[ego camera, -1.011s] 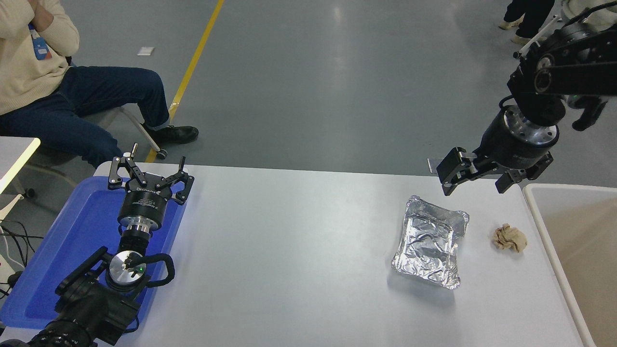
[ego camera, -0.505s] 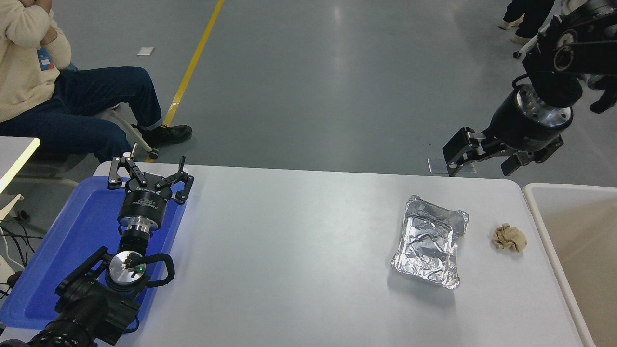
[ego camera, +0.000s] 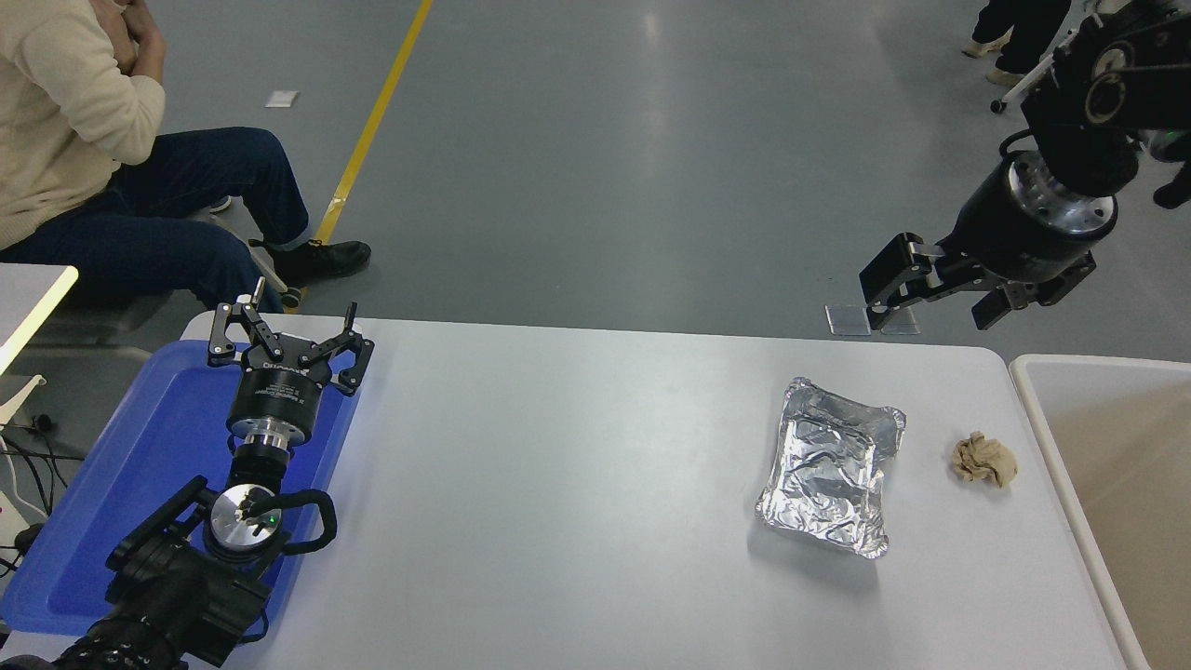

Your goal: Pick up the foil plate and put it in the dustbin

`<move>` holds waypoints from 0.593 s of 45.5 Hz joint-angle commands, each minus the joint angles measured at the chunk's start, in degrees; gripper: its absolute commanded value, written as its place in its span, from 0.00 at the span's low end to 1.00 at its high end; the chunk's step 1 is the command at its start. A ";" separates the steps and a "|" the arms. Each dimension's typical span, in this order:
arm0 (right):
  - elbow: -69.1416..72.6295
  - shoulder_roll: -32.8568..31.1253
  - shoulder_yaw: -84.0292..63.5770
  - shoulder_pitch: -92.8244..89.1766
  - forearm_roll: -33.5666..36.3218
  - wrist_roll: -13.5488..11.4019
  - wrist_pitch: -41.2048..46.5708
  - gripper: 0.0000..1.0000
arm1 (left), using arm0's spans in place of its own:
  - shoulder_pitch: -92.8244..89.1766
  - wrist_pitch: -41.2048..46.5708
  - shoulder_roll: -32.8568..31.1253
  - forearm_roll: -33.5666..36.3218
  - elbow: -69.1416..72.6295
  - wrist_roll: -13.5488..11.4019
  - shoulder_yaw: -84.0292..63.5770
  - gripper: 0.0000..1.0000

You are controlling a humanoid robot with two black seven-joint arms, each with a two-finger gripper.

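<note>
Right end effector point(ego camera: 940, 296) hangs empty with fingers spread above the worktop's point(ego camera: 577, 447) far edge, apart from the foil plate point(ego camera: 830, 465), which lies on the worktop near a crumpled tan paper ball point(ego camera: 983, 459) and left of the dustbin point(ego camera: 1033, 409); left end effector point(ego camera: 290, 337), fingers spread, parked over the blue tray point(ego camera: 140, 465).
</note>
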 commanded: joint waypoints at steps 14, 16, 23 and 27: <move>-3.82 -1.76 1.59 -4.68 0.25 -0.01 0.00 1.00 | 0.09 0.00 0.00 -0.07 0.05 -0.08 0.00 1.00; -4.70 -1.58 1.59 -5.74 0.25 -0.01 0.00 1.00 | 0.09 0.00 0.00 -0.07 0.05 -0.08 0.00 1.00; -5.05 -0.97 1.68 -10.92 0.16 -0.01 0.00 1.00 | 0.00 0.00 0.00 -0.07 -0.03 -0.08 0.00 1.00; -4.96 0.78 1.33 -14.00 0.16 -0.01 0.00 1.00 | 0.00 0.00 0.00 0.02 0.05 -0.08 0.00 1.00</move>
